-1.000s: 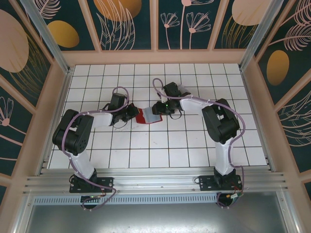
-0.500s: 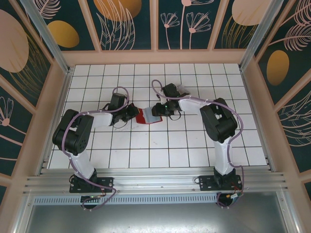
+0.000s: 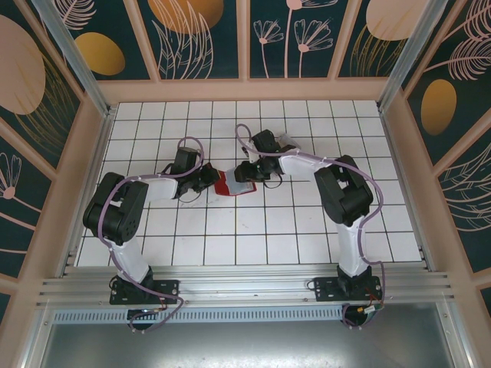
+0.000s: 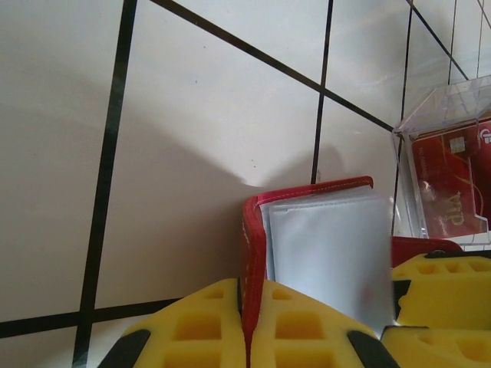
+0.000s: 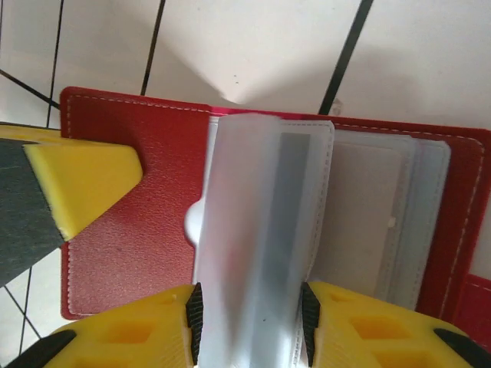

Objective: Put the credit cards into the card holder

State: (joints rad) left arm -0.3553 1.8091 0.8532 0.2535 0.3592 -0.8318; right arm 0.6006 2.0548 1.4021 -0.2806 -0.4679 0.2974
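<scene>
1. Card holder lay open near the middle of the table, a little toward its far edge, between the left hand and the right hand. Over the last second the right wrist had crept slightly left and toward the far edge. The holder and the left arm had not shifted.
2. From the left wrist, the left hand was clamped shut on the edge of the holder's red cover, pinning it down. A clear box stood just beside the holder, with a red credit card inside it.
3. From the right wrist, the right hand was part open around one clear sleeve, raised off the other sleeves. The small shift looked like the sleeve being peeled up to open a pocket. No card appeared to be loaded yet, so the inserting was probably still ahead.
</scene>
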